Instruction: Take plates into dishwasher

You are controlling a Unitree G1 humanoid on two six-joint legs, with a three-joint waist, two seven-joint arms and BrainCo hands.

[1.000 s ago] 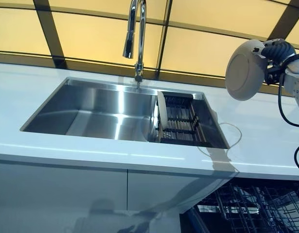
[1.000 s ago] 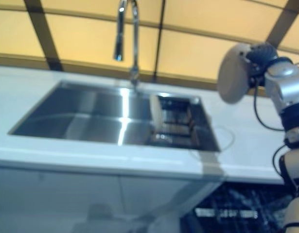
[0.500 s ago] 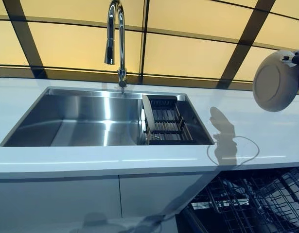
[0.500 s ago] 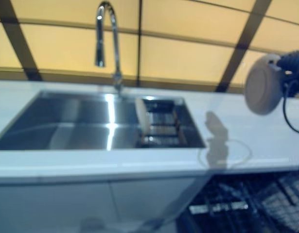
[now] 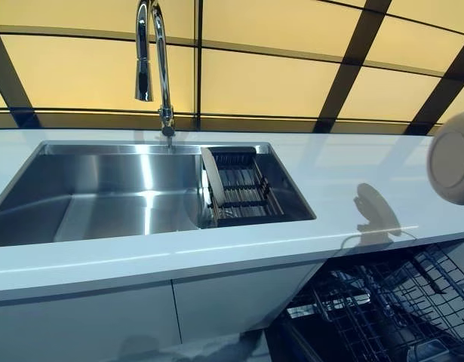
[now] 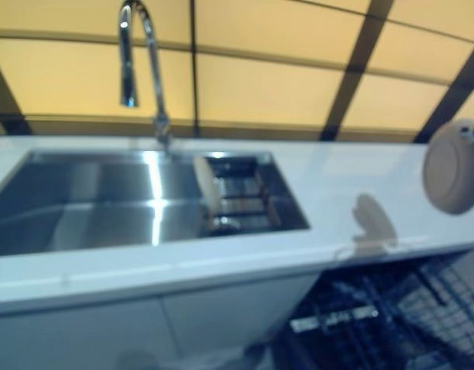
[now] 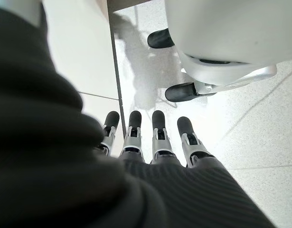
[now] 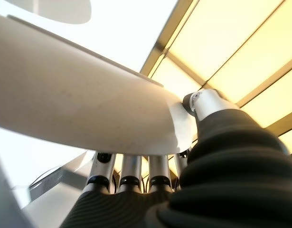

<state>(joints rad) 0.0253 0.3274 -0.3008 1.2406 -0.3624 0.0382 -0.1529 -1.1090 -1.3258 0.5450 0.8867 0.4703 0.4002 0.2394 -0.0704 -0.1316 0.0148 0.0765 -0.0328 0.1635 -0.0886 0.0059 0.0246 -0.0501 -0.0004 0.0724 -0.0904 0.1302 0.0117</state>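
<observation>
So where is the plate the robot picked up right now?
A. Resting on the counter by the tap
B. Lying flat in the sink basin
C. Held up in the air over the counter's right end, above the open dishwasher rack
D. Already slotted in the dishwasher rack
C: the plate hangs edge-up in the right robot hand, above the counter, with the dishwasher rack below it.

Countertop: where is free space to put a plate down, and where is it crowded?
The white countertop is bare between the sink and the held plate, above the open dishwasher rack. The sink's big left basin is bare too. Crowded: its right end, where the drying rack holds another plate.
</observation>
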